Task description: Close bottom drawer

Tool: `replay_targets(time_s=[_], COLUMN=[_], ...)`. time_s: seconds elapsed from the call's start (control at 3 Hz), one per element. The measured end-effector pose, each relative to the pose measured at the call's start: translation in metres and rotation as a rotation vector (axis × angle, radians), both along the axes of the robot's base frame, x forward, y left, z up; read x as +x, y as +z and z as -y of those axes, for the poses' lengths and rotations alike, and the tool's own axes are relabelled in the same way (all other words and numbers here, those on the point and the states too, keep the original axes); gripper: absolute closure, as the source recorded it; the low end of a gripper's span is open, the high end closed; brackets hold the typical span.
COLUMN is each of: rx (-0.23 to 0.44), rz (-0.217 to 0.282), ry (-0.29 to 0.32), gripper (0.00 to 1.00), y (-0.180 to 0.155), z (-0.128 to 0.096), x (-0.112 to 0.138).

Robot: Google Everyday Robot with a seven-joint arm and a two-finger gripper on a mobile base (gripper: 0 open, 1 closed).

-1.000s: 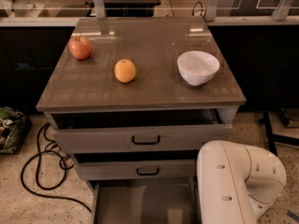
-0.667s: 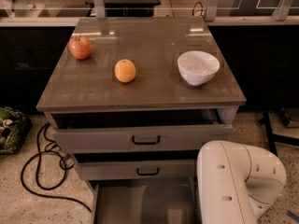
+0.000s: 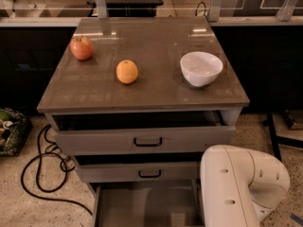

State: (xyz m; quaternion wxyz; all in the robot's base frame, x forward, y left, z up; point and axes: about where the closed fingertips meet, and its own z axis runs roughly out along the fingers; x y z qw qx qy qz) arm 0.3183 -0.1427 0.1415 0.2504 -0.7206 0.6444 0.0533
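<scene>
The camera view looks down on one grey table [image 3: 156,37] with three drawers in its front.

On the table top lie three things in a loose row:
- One red apple [image 3: 82,48] sits at the back left.
- One orange [image 3: 127,72] sits near the middle, well apart from the apple.
- One white bowl [image 3: 201,68] stands upright at the right, and nothing shows inside it.

Of the three drawers, none is fully shut:
- The top drawer [image 3: 109,140] stands out a little, with a dark gap above its front.
- The middle drawer [image 3: 109,172] also stands out a little, set slightly further back than the top one.
- The bottom drawer [image 3: 142,206] is pulled far out, so its flat grey tray lies open at the lower edge of the view. Its front panel falls below the frame.

Two black loop handles show, one on the top drawer [image 3: 147,142] and one on the middle drawer [image 3: 150,174].

One white arm [image 3: 236,188] fills the lower right corner and covers the right part of the bottom drawer's tray. The tool is out of view, somewhere past the frame's lower edge, so I cannot tell how it is set.

On the speckled floor at the left, a black cable [image 3: 35,174] runs in loops beside the table. A dark bundle [image 3: 9,130] lies at the left edge.
</scene>
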Motion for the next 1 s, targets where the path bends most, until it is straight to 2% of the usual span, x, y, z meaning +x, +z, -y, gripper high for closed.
replay_targets(time_s=[0.33, 0.67, 1.0], rx=[0.032, 0.037, 0.065], rz=[0.050, 0.061, 0.141], ry=[0.002, 0.001, -0.001], gripper=[1.00, 1.00, 1.00], y=[-0.015, -0.017, -0.025], z=[-0.005, -0.006, -0.014], x=[0.024, 0.026, 0.058])
